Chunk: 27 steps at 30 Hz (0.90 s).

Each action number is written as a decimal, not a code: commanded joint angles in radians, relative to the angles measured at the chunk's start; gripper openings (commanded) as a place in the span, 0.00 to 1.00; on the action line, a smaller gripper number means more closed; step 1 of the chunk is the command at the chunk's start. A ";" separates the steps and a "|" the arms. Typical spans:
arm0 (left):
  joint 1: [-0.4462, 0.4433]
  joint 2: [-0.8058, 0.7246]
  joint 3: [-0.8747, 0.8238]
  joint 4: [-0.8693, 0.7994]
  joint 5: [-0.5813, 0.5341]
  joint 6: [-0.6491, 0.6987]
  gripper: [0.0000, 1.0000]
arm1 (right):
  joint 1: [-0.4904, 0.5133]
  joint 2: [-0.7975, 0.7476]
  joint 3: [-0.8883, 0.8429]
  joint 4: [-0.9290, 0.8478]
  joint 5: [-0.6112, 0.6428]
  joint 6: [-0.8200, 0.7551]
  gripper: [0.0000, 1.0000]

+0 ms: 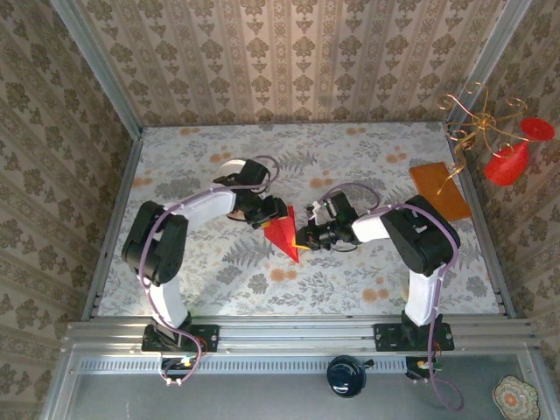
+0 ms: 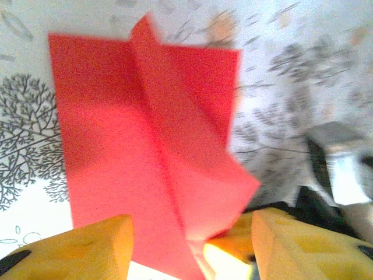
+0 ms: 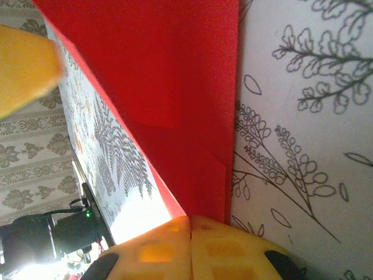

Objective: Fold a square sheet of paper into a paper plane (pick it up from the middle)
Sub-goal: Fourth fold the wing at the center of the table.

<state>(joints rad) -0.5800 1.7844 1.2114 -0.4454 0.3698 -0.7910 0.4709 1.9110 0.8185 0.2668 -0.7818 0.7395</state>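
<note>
The square sheet of paper is folded into a bright red paper plane (image 1: 284, 233) with a centre crease, lying mid-table with its sharp point toward the near edge. My right gripper (image 1: 306, 236) is at its right side. In the right wrist view its yellow fingertips (image 3: 175, 248) are pressed together, shut on the edge of the paper plane (image 3: 175, 87). My left gripper (image 1: 267, 215) is at the plane's far left. In the left wrist view its gripper (image 2: 192, 251) is open, and the paper plane (image 2: 145, 134) runs between its two yellow fingers (image 2: 99, 248).
An orange-brown board (image 1: 440, 191) lies at the right rear. A white bowl (image 1: 232, 167) sits behind the left arm. A gold wire stand with red dishes (image 1: 507, 149) hangs over the right wall. Patterned walls enclose the floral table (image 1: 367, 280).
</note>
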 commanded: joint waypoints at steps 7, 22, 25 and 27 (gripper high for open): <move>0.014 -0.033 -0.094 0.193 0.150 -0.013 0.30 | -0.009 0.045 0.005 -0.109 0.041 -0.028 0.09; 0.026 0.049 -0.166 0.354 0.267 -0.050 0.16 | -0.020 0.055 -0.007 -0.084 0.036 -0.008 0.08; 0.026 0.065 -0.165 0.361 0.266 -0.045 0.16 | -0.023 0.054 -0.009 -0.083 0.035 -0.006 0.08; 0.026 0.076 -0.165 0.368 0.267 -0.045 0.16 | -0.025 0.053 -0.010 -0.084 0.035 -0.005 0.08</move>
<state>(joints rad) -0.5602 1.8397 1.0542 -0.1051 0.6109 -0.8303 0.4644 1.9205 0.8299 0.2508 -0.7979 0.7368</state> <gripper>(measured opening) 0.156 0.083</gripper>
